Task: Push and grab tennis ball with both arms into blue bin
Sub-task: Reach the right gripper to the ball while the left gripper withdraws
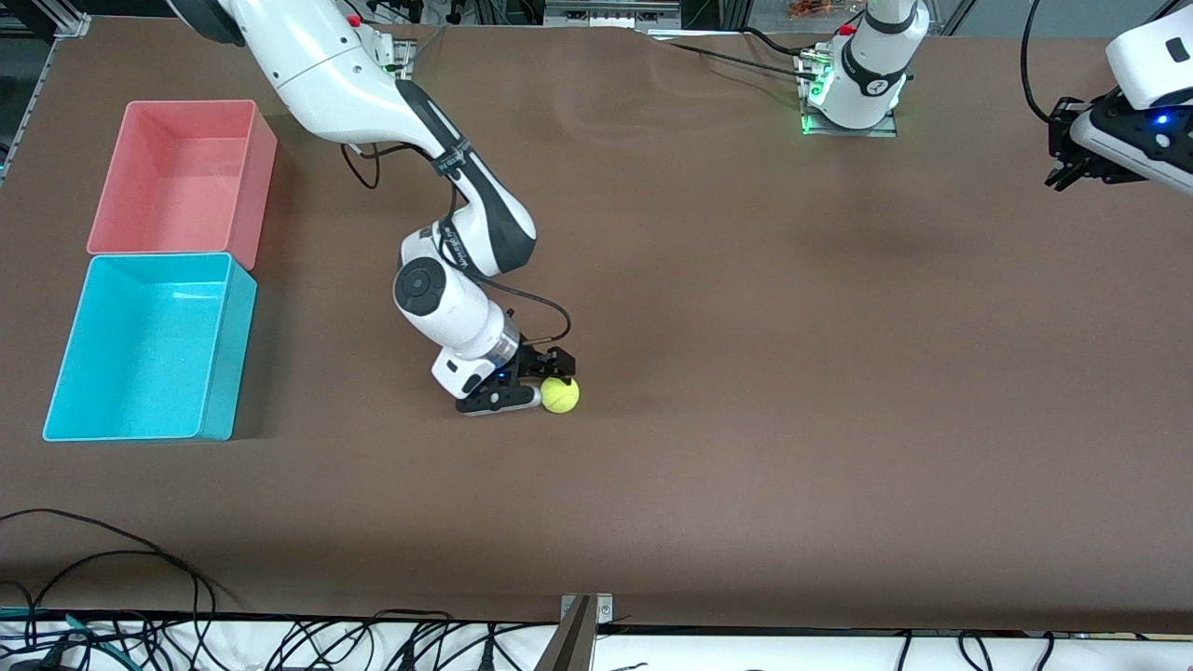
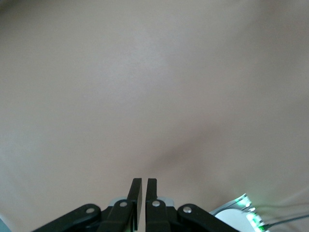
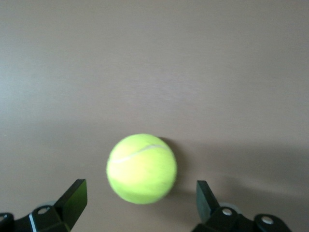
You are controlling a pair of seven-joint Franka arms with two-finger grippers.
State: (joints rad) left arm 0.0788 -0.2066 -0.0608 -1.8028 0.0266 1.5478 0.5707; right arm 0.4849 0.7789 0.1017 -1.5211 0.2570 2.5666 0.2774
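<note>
The right claw (image 1: 539, 384) hovers spread wide over the brown surface (image 1: 746, 326), the tennis ball (image 1: 560, 394) just ahead of its fingers (untouched). The left claw (image 1: 1062, 154) waits pinched closed, raised at its own end.

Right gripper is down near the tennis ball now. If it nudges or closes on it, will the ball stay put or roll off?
The tennis ball is round on flat table, so a nudge probably rolls it. Its fuzzy surface should grip fairly well. The right gripper is open with the ball still ahead of its fingers, so centred closing likely holds it.
</note>
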